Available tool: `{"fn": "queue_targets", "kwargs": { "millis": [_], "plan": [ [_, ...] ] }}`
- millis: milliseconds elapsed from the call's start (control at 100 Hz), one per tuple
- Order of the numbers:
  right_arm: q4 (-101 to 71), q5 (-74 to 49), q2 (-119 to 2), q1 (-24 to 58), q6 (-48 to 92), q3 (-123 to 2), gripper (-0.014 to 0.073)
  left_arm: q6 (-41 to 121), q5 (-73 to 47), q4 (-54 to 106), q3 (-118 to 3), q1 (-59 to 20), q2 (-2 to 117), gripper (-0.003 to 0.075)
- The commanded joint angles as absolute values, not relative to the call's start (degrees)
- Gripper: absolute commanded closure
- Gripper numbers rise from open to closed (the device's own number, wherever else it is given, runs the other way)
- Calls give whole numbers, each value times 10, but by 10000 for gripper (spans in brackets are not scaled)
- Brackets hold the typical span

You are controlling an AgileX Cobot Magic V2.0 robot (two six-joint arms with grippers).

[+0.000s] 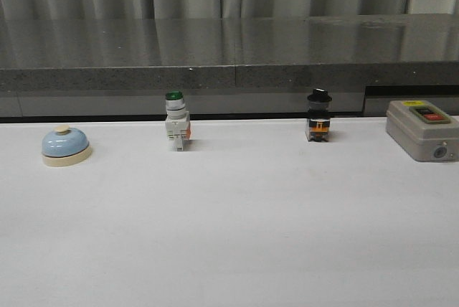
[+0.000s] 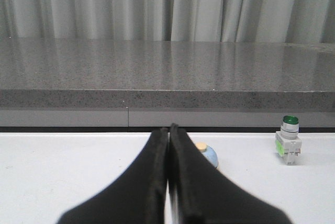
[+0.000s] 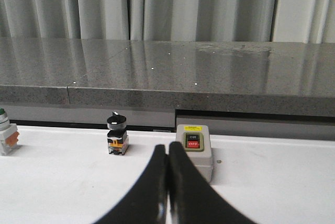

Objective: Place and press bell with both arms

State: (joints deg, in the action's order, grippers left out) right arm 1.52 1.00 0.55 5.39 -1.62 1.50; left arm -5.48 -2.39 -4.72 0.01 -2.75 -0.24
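Observation:
The light-blue bell with a cream base and cream button stands on the white table at the far left, near the back. In the left wrist view the bell peeks out from behind my left gripper's right finger. My left gripper is shut and empty, short of the bell. My right gripper is shut and empty, in front of the grey switch box. Neither arm shows in the front view.
A green-capped white pushbutton stands right of the bell and shows in the left wrist view. A black-knobbed switch and a grey box with a red button stand further right. A dark stone ledge runs behind the table.

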Motion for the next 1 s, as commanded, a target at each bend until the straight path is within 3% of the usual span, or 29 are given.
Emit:
{"fn": "queue_targets", "kwargs": {
  "millis": [0, 560, 760, 990],
  "plan": [
    [18, 58, 14, 51, -14, 7, 653, -59, 21, -43, 24, -27, -19, 740],
    [18, 58, 14, 51, -14, 7, 653, -59, 9, -28, 5, -27, -17, 740],
    [18, 58, 14, 51, -14, 7, 653, -59, -59, -11, -70, -27, 33, 740],
    [18, 58, 14, 51, -14, 7, 653, -59, -133, 0, -212, -27, 178, 740]
  ]
}}
